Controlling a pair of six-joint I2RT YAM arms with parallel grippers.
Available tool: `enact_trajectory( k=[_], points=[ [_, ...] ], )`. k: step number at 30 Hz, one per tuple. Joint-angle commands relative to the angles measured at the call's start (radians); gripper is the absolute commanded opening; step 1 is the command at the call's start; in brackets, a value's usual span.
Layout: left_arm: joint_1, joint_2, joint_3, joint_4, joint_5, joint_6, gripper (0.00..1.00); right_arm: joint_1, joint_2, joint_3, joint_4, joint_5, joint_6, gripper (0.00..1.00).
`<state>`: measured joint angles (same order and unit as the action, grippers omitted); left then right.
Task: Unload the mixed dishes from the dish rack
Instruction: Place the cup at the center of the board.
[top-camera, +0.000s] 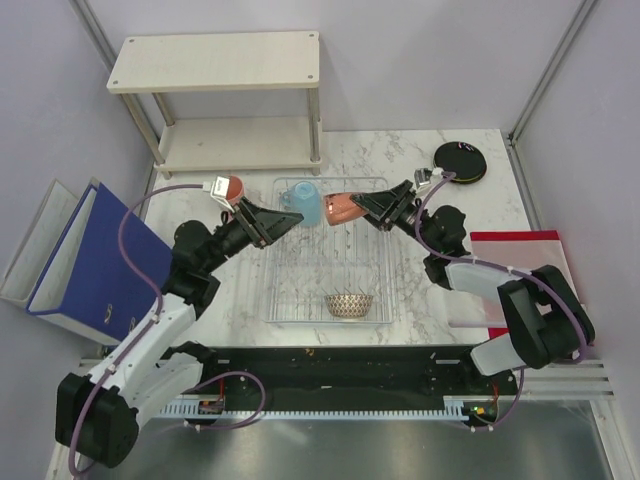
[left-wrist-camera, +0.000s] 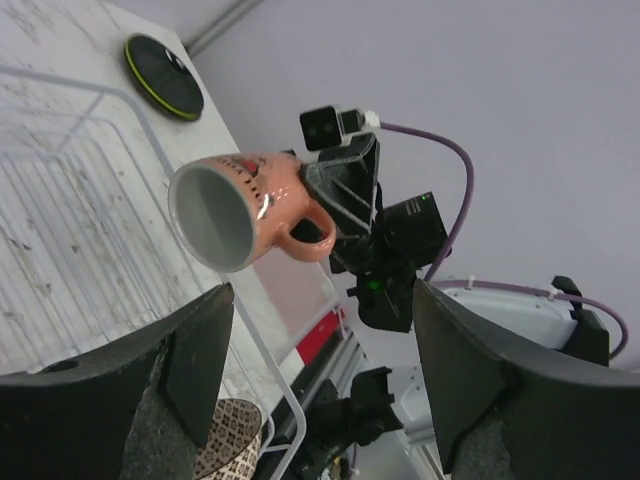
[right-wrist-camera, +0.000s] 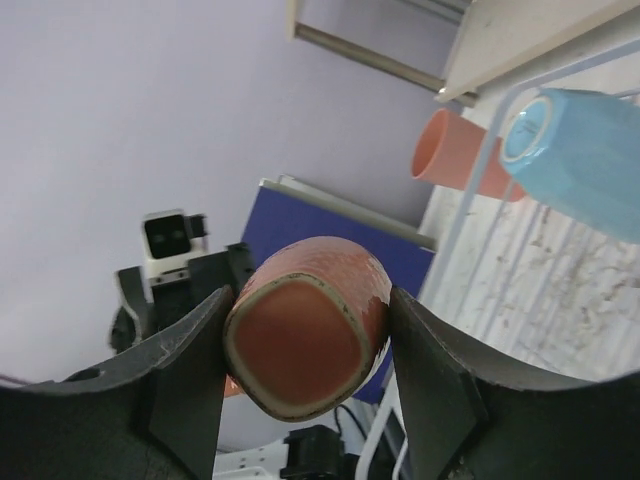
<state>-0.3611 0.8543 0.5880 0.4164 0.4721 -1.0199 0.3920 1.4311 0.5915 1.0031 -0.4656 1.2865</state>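
Both arms reach over the dish rack (top-camera: 300, 285); the right claw (top-camera: 358, 205) grips the salmon pink cup (top-camera: 338, 207), and the left claw (top-camera: 283, 222) gapes wide, empty.

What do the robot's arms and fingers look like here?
The left arm and right arm match: white link shells, black joints. A purple cable loops along each. Each wrist carries a small white camera. The fingers are broad, dark grey and wedge-shaped.

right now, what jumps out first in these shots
The right gripper holds a salmon pink cup sideways above the dish rack, with the open left gripper facing it. A light blue cup and a net-patterned bowl sit in the rack.
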Motion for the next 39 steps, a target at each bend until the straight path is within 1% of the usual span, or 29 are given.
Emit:
enact_trajectory(
  k=[1,2,4,11,18,23,27,30,31,34,39],
  points=[
    [0.004,0.063,-0.045,0.262,0.181,-0.152,0.78,0.001,0.083,-0.012,0.515,-0.07,0.235,0.0],
    [0.004,0.071,-0.047,0.268,0.183,-0.152,0.78,0.001,0.095,-0.013,0.549,-0.07,0.253,0.0],
    [0.001,0.089,-0.045,0.292,0.184,-0.16,0.78,0.002,0.118,-0.012,0.565,-0.071,0.26,0.0],
    [-0.033,0.153,0.001,0.315,0.174,-0.143,0.78,0.03,0.176,0.039,0.571,-0.079,0.251,0.0],
    [-0.053,0.224,0.006,0.314,0.146,-0.117,0.77,0.106,0.209,0.071,0.566,-0.077,0.224,0.0],
    [-0.053,0.223,-0.004,0.3,0.135,-0.1,0.76,0.111,0.181,0.064,0.536,-0.08,0.192,0.0],
    [-0.053,0.204,-0.016,0.286,0.131,-0.094,0.76,0.107,0.117,0.06,0.482,-0.07,0.156,0.0],
    [-0.053,0.166,-0.016,0.256,0.128,-0.085,0.76,0.102,0.062,0.073,0.402,-0.073,0.103,0.0],
    [-0.053,0.141,-0.013,0.246,0.128,-0.082,0.76,0.102,0.049,0.083,0.352,-0.074,0.065,0.0],
    [-0.053,0.106,-0.008,0.208,0.12,-0.065,0.76,0.1,0.017,0.1,0.275,-0.084,0.027,0.0],
    [-0.053,0.103,-0.013,0.188,0.112,-0.057,0.76,0.113,0.011,0.099,0.299,-0.091,0.04,0.0]
  ],
)
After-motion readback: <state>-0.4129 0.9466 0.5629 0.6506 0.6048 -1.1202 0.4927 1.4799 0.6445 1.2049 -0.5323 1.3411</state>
